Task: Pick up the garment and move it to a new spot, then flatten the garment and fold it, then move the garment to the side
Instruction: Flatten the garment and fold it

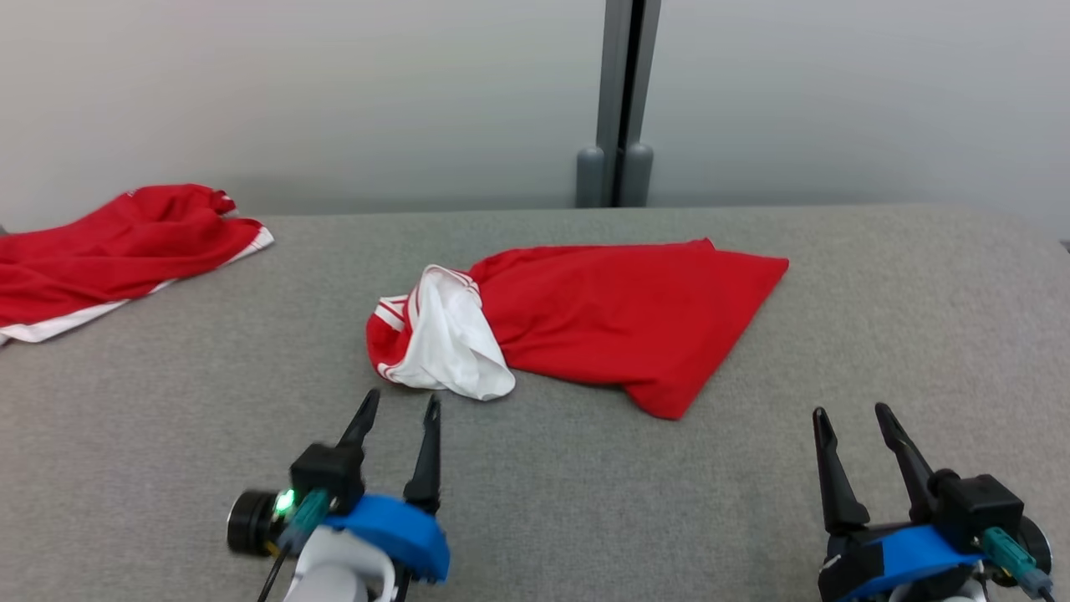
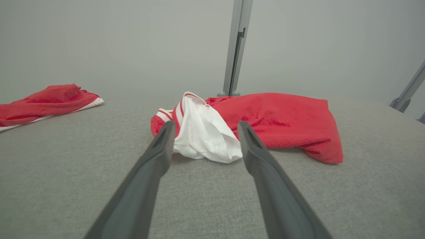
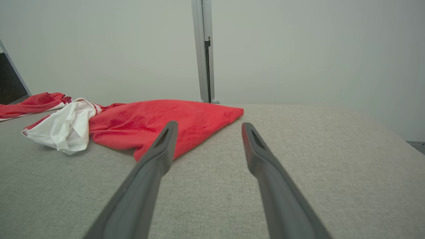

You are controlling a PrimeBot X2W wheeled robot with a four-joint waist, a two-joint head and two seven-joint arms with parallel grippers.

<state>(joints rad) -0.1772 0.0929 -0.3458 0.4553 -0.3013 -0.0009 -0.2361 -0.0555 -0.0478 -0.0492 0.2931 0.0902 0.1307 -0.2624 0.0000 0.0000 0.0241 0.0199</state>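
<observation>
The grey cloth-covered desk (image 1: 585, 502) runs the whole width of the head view, and a grey upright post (image 1: 620, 100) stands at the middle of its far edge.

The garment (image 1: 619, 309), red with a white part, lies on the desk just in front of the foot of that post. Its red body spreads flat-ish to either side of the post line, with a pointed corner out to the post's right. Its white part (image 1: 451, 343) is bunched and turned out to the post's left, on the near side. A second red cloth (image 1: 109, 251) with a white edge lies crumpled far to the left of the post, well apart from the garment.

The left gripper (image 1: 402, 397) hangs with its fingers spread and nothing between them. It is left of the post and nearer the robot than the garment, with its tips near the white bunch but not touching it. The right gripper (image 1: 852, 410), also spread and empty, sits right of the post. It is well clear of the garment's near red corner.

As I judge it, almost nothing of the task shows as done. The garment is neither flattened nor folded, and neither gripper has hold of it. Picking it up, moving it, smoothing, folding and setting it aside all appear to remain.
</observation>
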